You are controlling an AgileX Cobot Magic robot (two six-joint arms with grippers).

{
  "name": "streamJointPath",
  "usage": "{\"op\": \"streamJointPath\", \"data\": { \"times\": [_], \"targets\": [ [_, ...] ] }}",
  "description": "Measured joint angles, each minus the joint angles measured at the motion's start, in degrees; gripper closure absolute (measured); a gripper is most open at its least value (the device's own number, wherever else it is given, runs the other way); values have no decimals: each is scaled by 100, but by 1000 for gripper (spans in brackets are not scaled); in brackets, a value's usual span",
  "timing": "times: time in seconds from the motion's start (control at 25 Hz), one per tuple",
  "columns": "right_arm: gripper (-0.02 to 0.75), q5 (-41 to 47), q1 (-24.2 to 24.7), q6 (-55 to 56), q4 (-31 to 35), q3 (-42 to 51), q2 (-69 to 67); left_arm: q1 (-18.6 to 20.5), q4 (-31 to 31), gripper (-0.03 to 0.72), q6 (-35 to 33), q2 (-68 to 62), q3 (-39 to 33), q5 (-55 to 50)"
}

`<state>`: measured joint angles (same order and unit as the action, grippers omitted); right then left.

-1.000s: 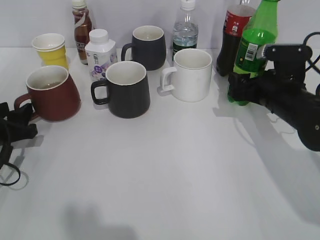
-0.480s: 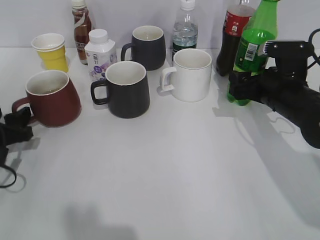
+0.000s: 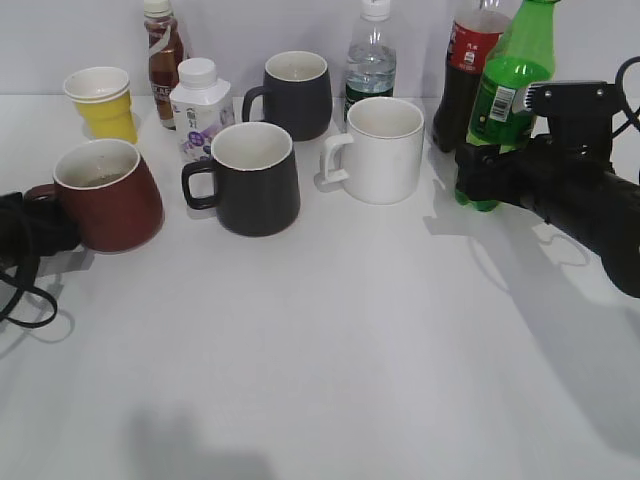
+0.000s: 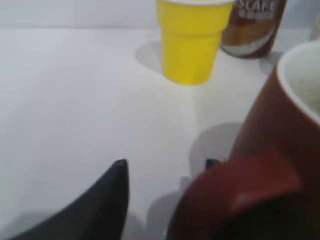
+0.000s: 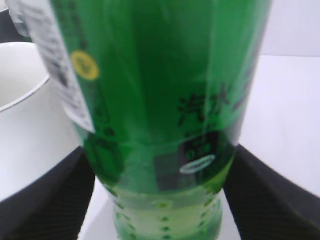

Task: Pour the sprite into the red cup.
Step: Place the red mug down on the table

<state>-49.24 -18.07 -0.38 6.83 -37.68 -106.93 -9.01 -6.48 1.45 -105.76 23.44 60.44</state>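
Observation:
The sprite (image 3: 515, 75), a tall green bottle with a barcode label, stands upright at the back right. My right gripper (image 3: 478, 175) holds its lower body; in the right wrist view both black fingers (image 5: 159, 165) press against the sides of the bottle (image 5: 160, 90). The red cup (image 3: 110, 205) stands at the left with its handle facing left. My left gripper (image 3: 40, 225) is at that handle. In the left wrist view the gripper (image 4: 166, 164) is open: the left finger stands apart from the cup's handle (image 4: 240, 192), which hides most of the right finger.
A yellow paper cup (image 3: 100, 98), a brown coffee bottle (image 3: 162, 60) and a white milk bottle (image 3: 198, 105) stand behind the red cup. Two black mugs (image 3: 255, 180) (image 3: 298, 95), a white mug (image 3: 382, 150), a water bottle (image 3: 371, 60) and a cola bottle (image 3: 468, 70) fill the back.
My left gripper has moved slightly at the red cup's handle. My right gripper held still at the sprite's base.

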Motion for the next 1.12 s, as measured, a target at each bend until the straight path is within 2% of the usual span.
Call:
{"op": "streamJointPath", "data": {
  "times": [0.16, 0.32, 0.8, 0.96, 1.12],
  "targets": [
    [150, 0, 0, 0, -7, 0, 0, 0, 256, 404, 0, 0, 5, -87],
    [150, 0, 0, -35, -7, 0, 0, 0, 350, 423, 0, 105, -94, -129],
    [150, -11, 0, -139, -12, 0, 0, 0, 61, 291, 0, 740, -525, -640],
    [150, -11, 0, -139, -12, 0, 0, 0, 46, 251, 0, 995, -525, -1110],
    [150, -11, 0, -147, -12, 0, 0, 0, 46, 242, 0, 1404, -531, -1736]
  ]
}}
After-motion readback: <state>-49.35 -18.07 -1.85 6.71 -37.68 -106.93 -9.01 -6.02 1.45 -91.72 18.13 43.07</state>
